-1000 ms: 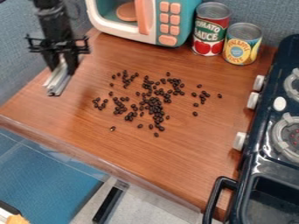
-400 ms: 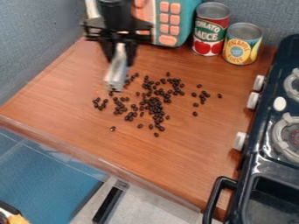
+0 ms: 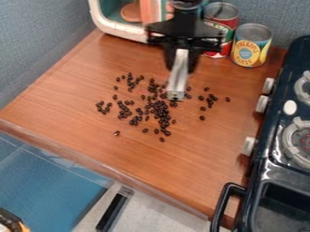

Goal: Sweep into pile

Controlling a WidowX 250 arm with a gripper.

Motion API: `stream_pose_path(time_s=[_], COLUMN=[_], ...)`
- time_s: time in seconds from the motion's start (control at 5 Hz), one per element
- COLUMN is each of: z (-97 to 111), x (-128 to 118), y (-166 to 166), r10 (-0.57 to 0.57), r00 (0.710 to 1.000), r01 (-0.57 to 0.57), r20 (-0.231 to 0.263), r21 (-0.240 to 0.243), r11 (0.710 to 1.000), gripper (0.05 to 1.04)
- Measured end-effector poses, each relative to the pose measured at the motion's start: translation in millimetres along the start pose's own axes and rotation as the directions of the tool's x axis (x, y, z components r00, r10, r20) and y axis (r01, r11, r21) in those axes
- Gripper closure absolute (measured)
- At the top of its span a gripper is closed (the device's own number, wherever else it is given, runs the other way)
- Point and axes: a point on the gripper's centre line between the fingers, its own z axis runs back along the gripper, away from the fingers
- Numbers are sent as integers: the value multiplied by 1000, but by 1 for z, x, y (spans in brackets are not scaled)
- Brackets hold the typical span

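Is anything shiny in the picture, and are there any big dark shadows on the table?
In the camera view, pale shine shows on the glossy dark toy stove, by its sunken basin; the long silvery metal tool looks bright too; no big, hard-edged shadow stands out on the brown wooden table, so the light is probably soft.

Toy microwave (image 3: 118, 31) top of frame, left of center. Red can (image 3: 225, 23), upright, right of it; yellow can (image 3: 249, 49), upright, just beside that. Dark stove (image 3: 268, 124) on right edge, white knob (image 3: 248, 146) on its left side. Black handle (image 3: 223, 205) lower right. Blue surface (image 3: 47, 181) lower left.
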Motion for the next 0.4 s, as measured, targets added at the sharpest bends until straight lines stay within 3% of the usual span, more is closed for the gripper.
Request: stream_pose_path(time_s=[0.2,0.4], z=[-16,-37], x=[8,17], y=[-38,-54], r10=[-13,-5], r00=[999,996], r01=[13,7], r20=[-33,-87], r21=[9,18], r11=[1000,1000], gripper=[704,704])
